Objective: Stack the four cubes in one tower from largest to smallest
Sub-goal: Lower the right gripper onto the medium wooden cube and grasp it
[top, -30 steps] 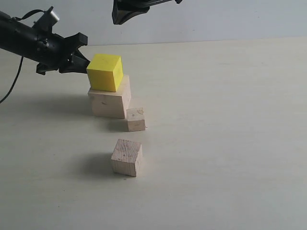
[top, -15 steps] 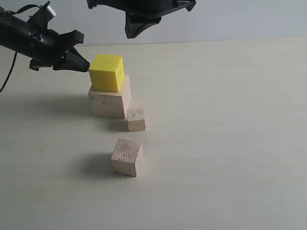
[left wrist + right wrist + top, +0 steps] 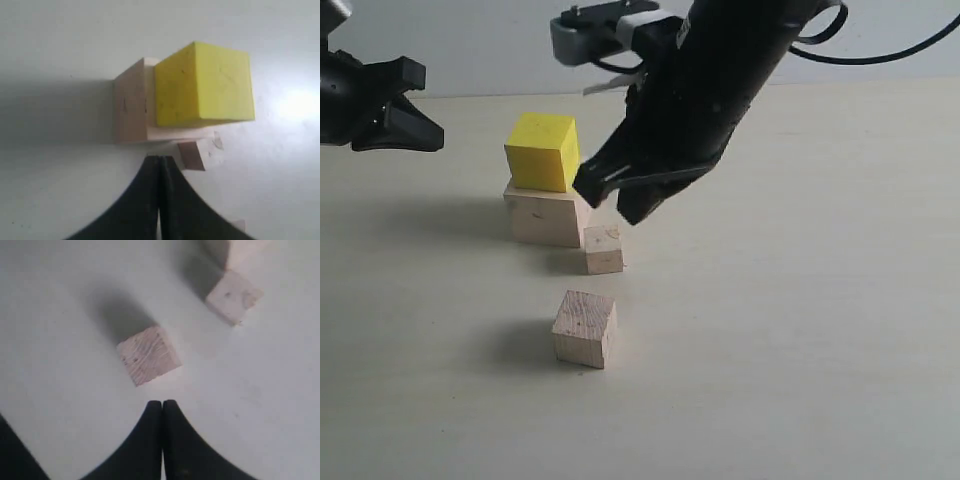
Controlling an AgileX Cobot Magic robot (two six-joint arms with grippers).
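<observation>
The bright yellow cube (image 3: 542, 150) (image 3: 202, 82) rests on the large wood cube (image 3: 550, 215) (image 3: 131, 105), shifted toward one edge. The small wood cube (image 3: 604, 250) (image 3: 197, 152) (image 3: 232, 297) stands on the table against the large one's front corner. Nearer the front sits the medium wood cube (image 3: 585, 328) (image 3: 149, 355) alone. My left gripper (image 3: 433, 140) (image 3: 160, 159) is shut and empty, hanging well to the left of the stack. Shut and empty too, my right gripper (image 3: 626, 211) (image 3: 162, 402) hovers high above the table near the medium cube, beside the stack's right.
The pale table (image 3: 800, 300) carries only the cubes. The right arm (image 3: 720, 90) reaches down from the upper right across the middle, close to the yellow cube. A black cable (image 3: 890, 45) trails behind it.
The left gripper has drawn back leftward from the yellow cube. The right arm has swung down from the top edge to hang high over the table near the medium cube.
</observation>
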